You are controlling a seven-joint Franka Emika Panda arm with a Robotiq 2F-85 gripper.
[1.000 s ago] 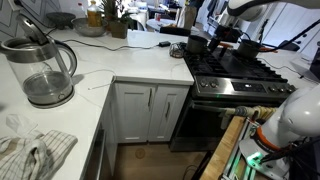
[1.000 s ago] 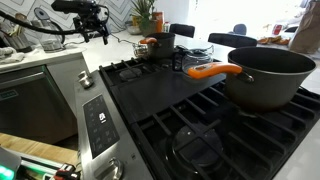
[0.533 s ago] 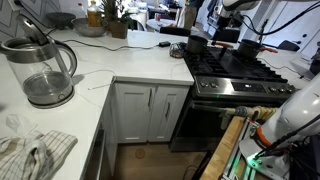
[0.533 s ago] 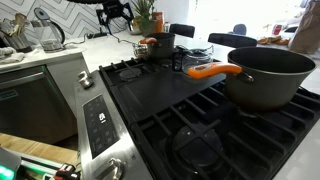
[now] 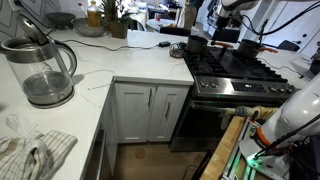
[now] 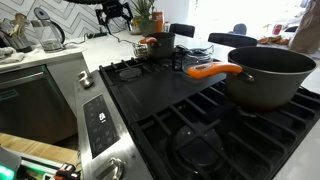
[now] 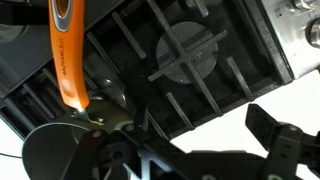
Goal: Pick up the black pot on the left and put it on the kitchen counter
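The black pot [image 5: 197, 44] stands on the back left burner of the stove, next to the white kitchen counter [image 5: 130, 65]. It also shows in an exterior view [image 6: 159, 43], with a short orange handle. My gripper [image 6: 118, 12] hangs in the air above the counter's edge, left of and above the pot. It is open and empty. In the wrist view my gripper [image 7: 213, 137] has its jaws wide apart over the stove's edge. A dark pot [image 7: 50, 152] with a long orange handle [image 7: 68, 55] lies at the lower left.
A larger dark pot [image 6: 272, 75] with an orange handle stands on the right burner. A glass kettle [image 5: 45, 70] and a cloth [image 5: 35, 152] are on the near counter. Plants and clutter [image 5: 110, 18] line the back. The front burner [image 7: 190, 45] carries nothing.
Over the last second my gripper moved from above the counter toward the stove and the black pot. In the last half second it has held still. The pots have not moved.
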